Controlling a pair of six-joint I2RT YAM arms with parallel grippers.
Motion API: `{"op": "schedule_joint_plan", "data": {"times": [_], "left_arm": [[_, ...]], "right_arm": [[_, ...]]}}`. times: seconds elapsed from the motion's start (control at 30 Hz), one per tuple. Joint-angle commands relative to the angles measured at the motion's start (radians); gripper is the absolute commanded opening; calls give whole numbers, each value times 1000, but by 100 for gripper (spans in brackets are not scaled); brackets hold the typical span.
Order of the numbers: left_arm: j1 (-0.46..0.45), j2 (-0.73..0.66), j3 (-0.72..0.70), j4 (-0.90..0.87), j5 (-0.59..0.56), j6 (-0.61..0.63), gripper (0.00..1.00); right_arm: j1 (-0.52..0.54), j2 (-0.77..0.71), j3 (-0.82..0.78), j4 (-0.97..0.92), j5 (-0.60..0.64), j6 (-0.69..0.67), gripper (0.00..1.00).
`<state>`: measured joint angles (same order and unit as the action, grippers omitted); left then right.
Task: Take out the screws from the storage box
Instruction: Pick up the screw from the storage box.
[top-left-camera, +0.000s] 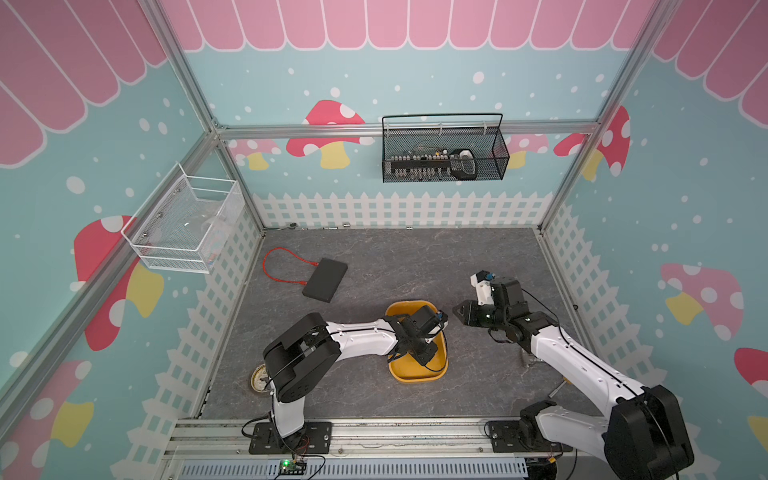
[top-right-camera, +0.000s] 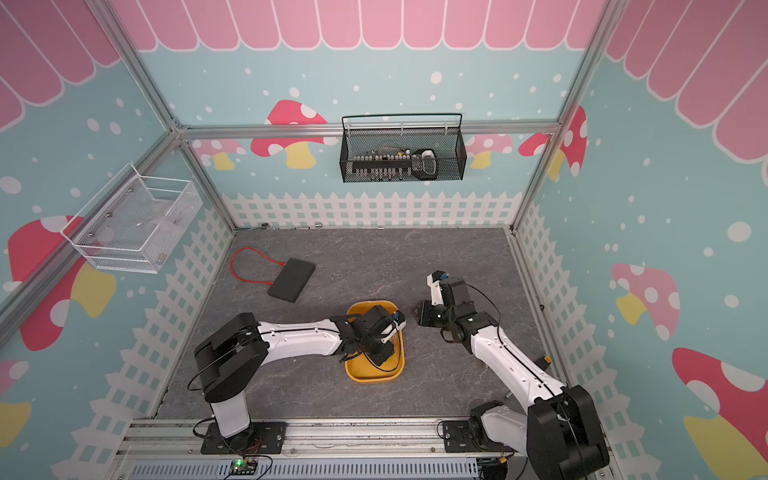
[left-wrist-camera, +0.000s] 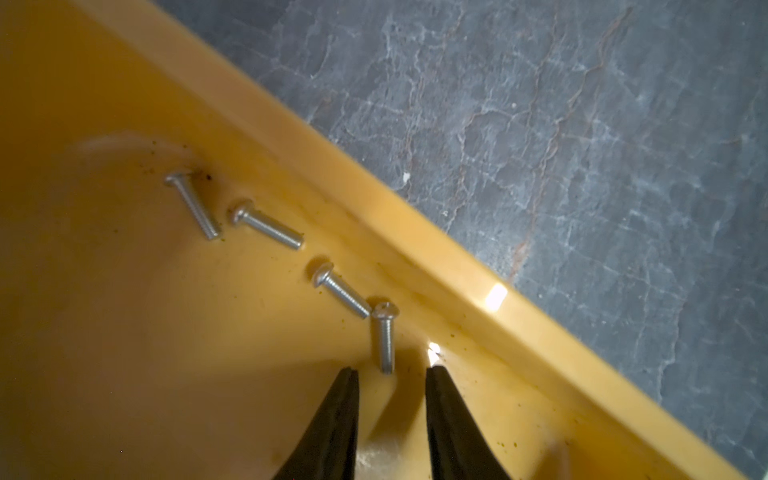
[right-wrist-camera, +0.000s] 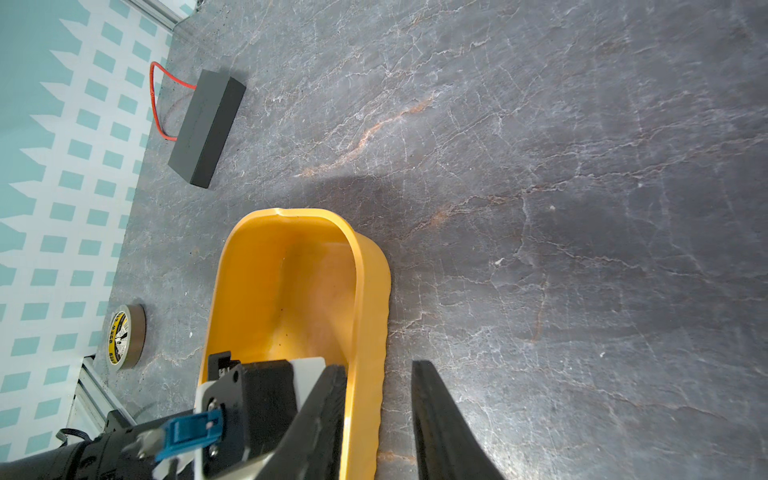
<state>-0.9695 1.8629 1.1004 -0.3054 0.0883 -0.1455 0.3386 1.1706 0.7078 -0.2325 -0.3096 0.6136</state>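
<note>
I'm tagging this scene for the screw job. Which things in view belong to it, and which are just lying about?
Job: four small silver metal screws; yellow-orange plastic storage box; left end effector; right end effector.

Lying about: flat black rectangular box; round brown tape roll; black wire mesh basket; white wire mesh basket.

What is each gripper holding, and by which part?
Nothing. The left gripper is open around a silver metal screw; the right gripper hovers to the right of the yellow plastic tub, open.
</note>
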Motion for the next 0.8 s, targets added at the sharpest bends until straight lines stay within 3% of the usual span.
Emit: {"op": "schedule_joint_plan", "data": {"times": [0.0, 0.4, 0.57, 0.77], "left_arm": [[-5, 24, 18, 6, -26, 11, 33], [-37, 70, 28, 7, -86, -11, 31], [-48, 86, 32, -1, -91, -23, 21], [-46, 89, 35, -36, -113, -25, 21]], "right_arm": [[-3, -22, -4, -2, -6, 7, 34], [-3, -41, -10, -7, 3, 7, 34], [-3, -58, -15, -17, 11, 7, 34], [-3, -65, -9, -21, 5, 7, 34]]}}
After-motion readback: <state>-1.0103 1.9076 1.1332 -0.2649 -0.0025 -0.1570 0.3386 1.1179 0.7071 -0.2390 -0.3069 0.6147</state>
